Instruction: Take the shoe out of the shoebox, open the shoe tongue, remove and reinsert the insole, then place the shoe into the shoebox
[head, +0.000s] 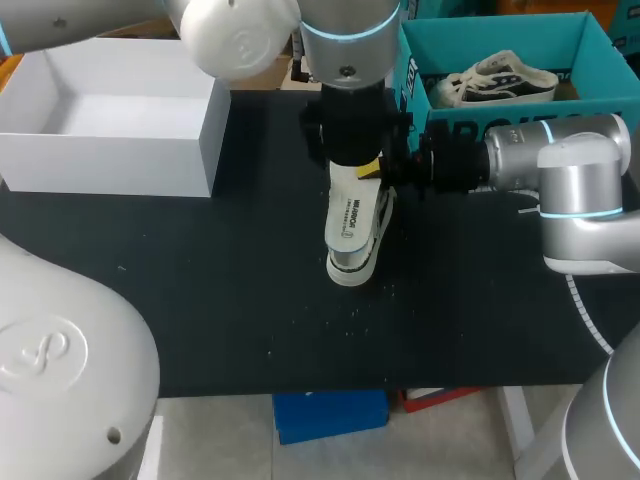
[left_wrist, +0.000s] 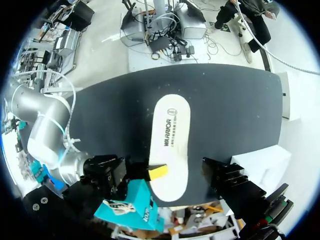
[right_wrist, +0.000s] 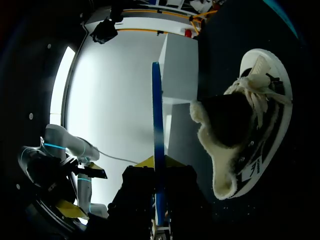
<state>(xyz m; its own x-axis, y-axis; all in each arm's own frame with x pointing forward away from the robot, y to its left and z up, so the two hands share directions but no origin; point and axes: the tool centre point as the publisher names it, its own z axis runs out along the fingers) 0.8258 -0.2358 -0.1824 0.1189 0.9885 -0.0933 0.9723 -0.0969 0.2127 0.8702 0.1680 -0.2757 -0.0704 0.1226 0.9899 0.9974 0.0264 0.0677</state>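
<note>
**Insole (head: 344, 212) held flat over the shoe (head: 381, 222)**

My right end effector (head: 374, 168) is pinching one end of the insole. It comes in sideways, so the piece lies level and print-up directly above the shoe. From that wrist I see the insole edge-on (right_wrist: 157, 125) between my yellow tips. I judge the grip keeps it lined up for sliding back in.

My left end effector (head: 346, 155) hangs straight down over the insole, its fingers spread wide to either side and touching nothing. It looks placed to guide the insole or steady the shoe.

The shoe stands on the counter (head: 200, 300) under the insole, its fleece-lined mouth gaping.

A white box (head: 110, 135), open and bare inside, sits well apart on my left. That is probably where the shoe goes. A teal box (head: 520, 35) behind my right arm holds a second shoe (head: 495, 80).

Both wrists crowd the same spot above the shoe, so room to tilt the insole is tight.
</note>
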